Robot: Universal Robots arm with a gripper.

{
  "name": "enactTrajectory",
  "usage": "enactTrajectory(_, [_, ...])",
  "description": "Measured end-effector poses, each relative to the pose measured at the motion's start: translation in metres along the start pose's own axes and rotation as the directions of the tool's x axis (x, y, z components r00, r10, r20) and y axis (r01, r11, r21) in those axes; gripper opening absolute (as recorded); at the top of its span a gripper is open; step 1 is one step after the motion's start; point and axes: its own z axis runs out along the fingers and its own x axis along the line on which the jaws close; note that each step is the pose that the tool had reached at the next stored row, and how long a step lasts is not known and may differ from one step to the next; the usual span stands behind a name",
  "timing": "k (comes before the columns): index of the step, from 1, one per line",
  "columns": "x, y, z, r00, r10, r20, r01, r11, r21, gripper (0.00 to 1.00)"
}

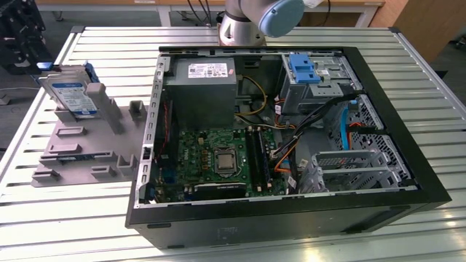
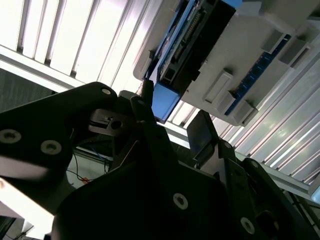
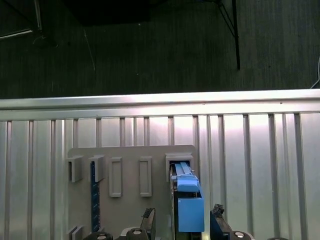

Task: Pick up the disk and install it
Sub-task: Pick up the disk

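Look near the slatted table (image 1: 117, 38)'s edge at the exterior view's left for the disk (image 1: 69, 94), kept upright on edge in a slot at the far corner of a grey holder (image 1: 80, 147). Likely stood that way to leave both flat faces free for a pinch from above. Well apart from the open computer case (image 1: 291, 224), laid on its side at the table's middle with its insides facing up, presumably to take a drive from overhead. Touched by nothing there.

From the first wrist view, a look straight down the disk's thin top edge and blue bracket (image 3: 190, 212), with the gripper (image 3: 183, 222) lined up over it. Jaws apart, 1 of the fingertips (image 3: 148, 218) to each side, a gap at both, clamped on nothing.

From the second wrist view, a slanted look past the black gripper body at the disk's side face and the holder's raised tabs (image 2: 220, 85). Gained from the exterior view instead: the case's layout and the disk's label.
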Motion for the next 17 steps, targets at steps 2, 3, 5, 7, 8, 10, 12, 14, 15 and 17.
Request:
enactTrajectory(2, [-0.0009,0.0,0.0002,1.0,-0.001,0.0,0.001,1.0,0.0,0.55])
enactTrajectory(3, [-0.0012,0.0001,0.0004,1.0,-0.004,0.0,0.004,1.0,0.0001,0.55])
enactTrajectory(5, [-0.0016,0.0003,0.0009,0.9999,-0.013,0.0,0.013,0.9999,0.0001,0.55])
enactTrajectory(7, [-0.0016,0.0013,0.0017,0.9998,-0.021,0.0002,0.021,0.9998,0.0002,0.55])
enactTrajectory(8, [-0.0016,0.0017,0.0024,0.9997,-0.025,0.0006,0.025,0.9997,0.0002,0.55])
enactTrajectory(10, [-0.0016,0.0023,0.0041,0.9995,-0.03,0.0014,0.03,0.9995,0.0003,0.55])
enactTrajectory(12, [-0.0016,0.0023,0.0064,0.9995,-0.031,0.0015,0.031,0.9995,0.0003,0.55])
enactTrajectory(14, [-0.0016,0.0023,0.0087,0.9995,-0.032,0.0015,0.032,0.9995,0.0002,0.55])
enactTrajectory(15, [-0.0017,0.0023,0.0099,0.9995,-0.032,0.0017,0.032,0.9995,0.0002,0.55])
enactTrajectory(17, [-0.0017,0.0025,0.0126,0.9995,-0.033,0.0024,0.033,0.9995,0.0003,0.55])
